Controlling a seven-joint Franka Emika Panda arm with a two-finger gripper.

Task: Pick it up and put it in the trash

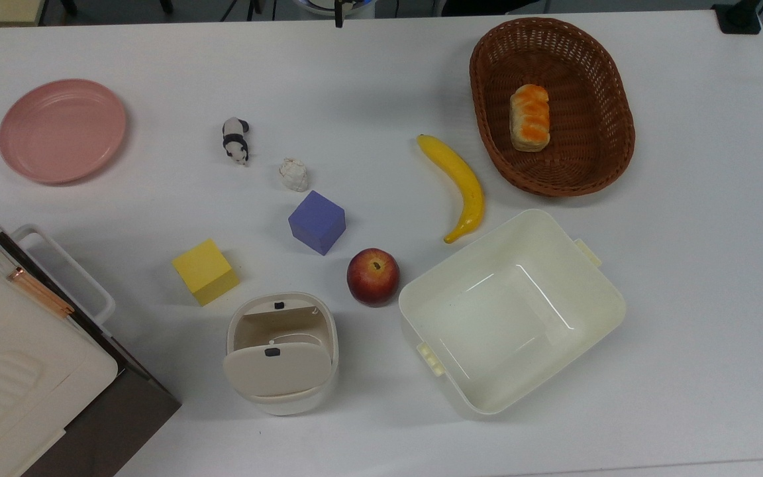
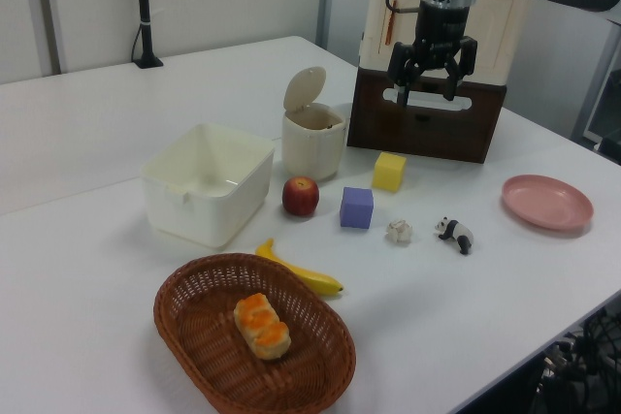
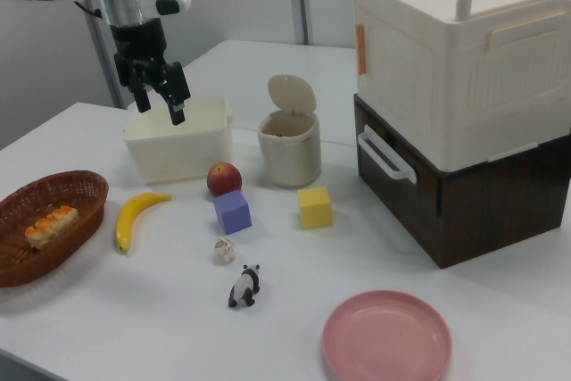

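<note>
Gripper [image 3: 159,95] open, empty, raised above white counter [image 1: 381,79]; crumpled off-white paper wad [image 1: 294,175] lies between panda figurine [image 1: 236,140] and purple cube [image 1: 316,222].

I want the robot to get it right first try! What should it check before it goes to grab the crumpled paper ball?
1. Gripper open and empty: ok, the fingers are spread with nothing between them.
2. Paper wad free to grab: ok, it lies alone on the table, apart from the panda figurine and the purple cube.
3. Gripper above the wad: not ok, in the right view it hangs high, near the square tub.
4. Trash bin ready: ok, its flap lid is tipped up, the mouth open.
5. Path from wad to bin: cannot tell, the purple cube and yellow cube stand between.
</note>
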